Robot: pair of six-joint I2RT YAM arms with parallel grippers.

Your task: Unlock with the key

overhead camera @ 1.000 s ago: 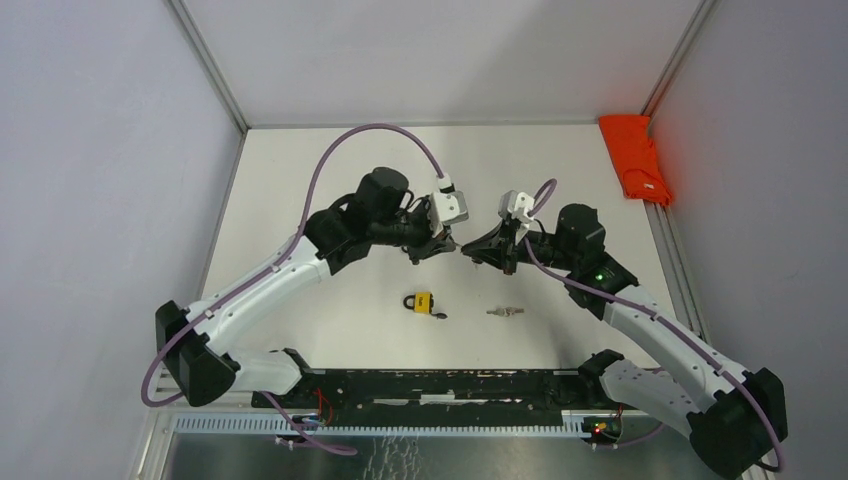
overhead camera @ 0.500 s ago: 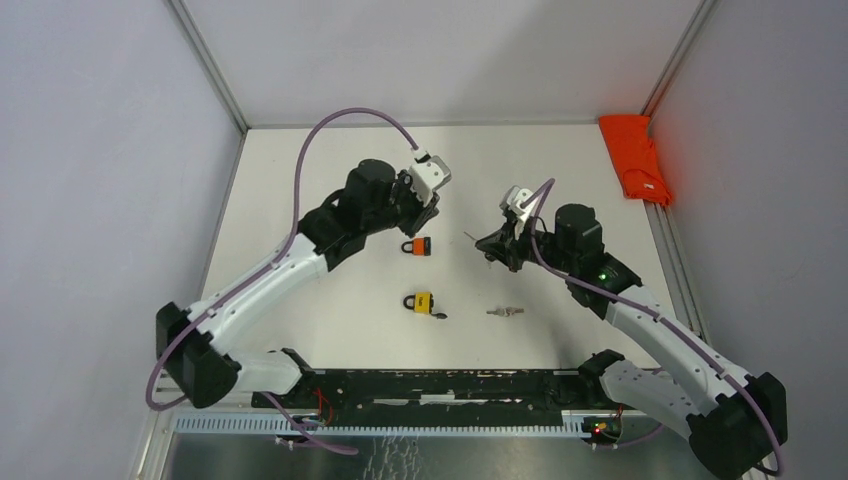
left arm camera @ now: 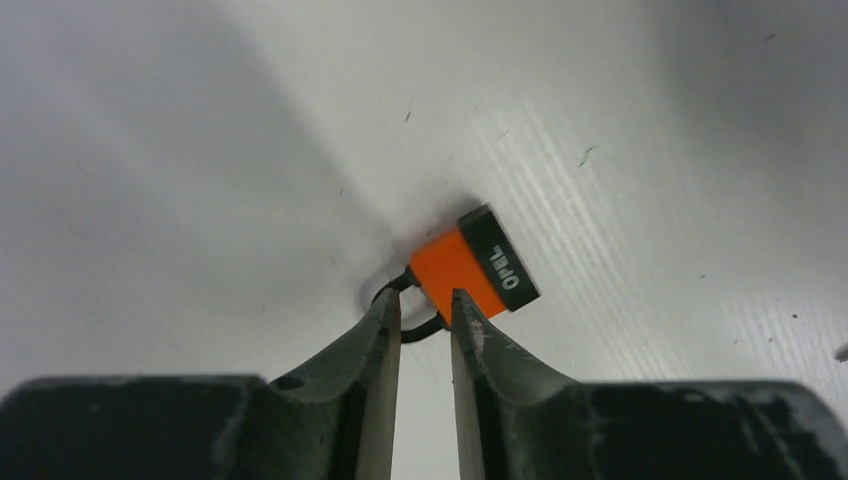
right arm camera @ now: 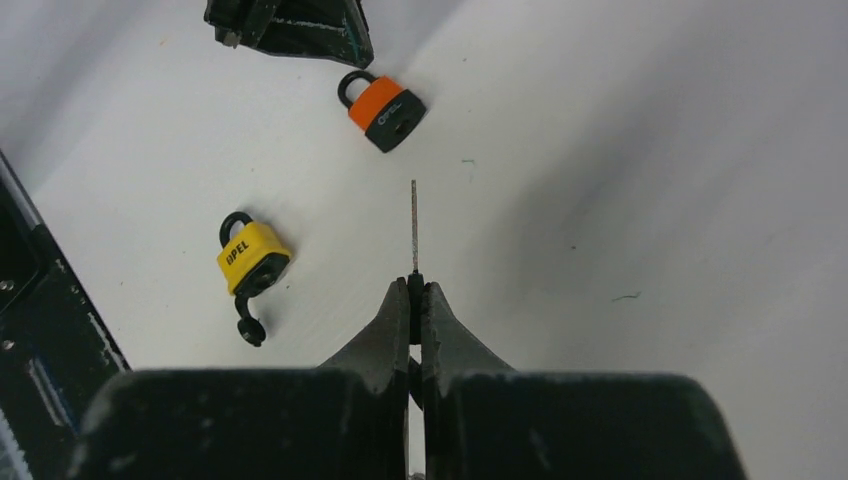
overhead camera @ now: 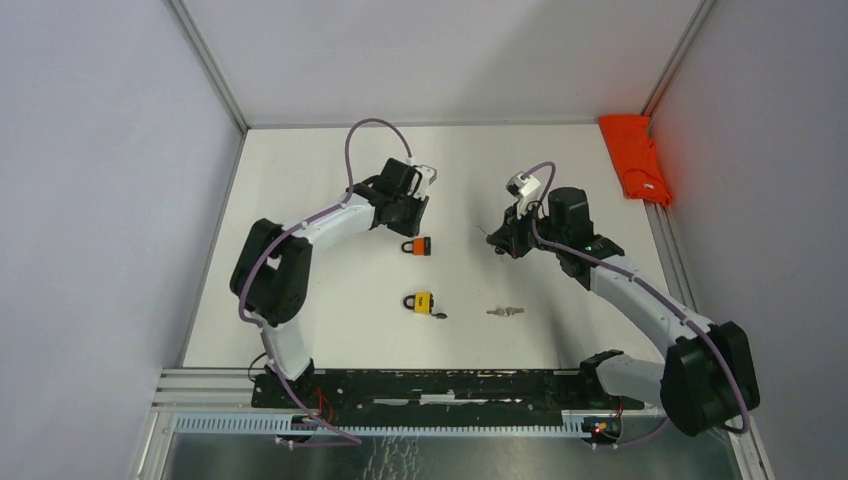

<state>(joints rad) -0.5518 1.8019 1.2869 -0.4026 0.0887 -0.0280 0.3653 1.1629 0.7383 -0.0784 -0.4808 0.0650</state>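
Orange padlock [overhead camera: 421,245] is laid on the counter [overhead camera: 290,170], shackle seemingly shut. Left jaws are parted at its 11 o'clock, nothing gripped. Key [right arm camera: 413,225] is pinched in closed right jaws at its 3 o'clock. Insertion and turning are judged undone.

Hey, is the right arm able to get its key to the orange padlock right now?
Probably yes. Bare table lies between the key in the right end effector and the orange padlock; the left end effector sits on the shackle side, not between them.
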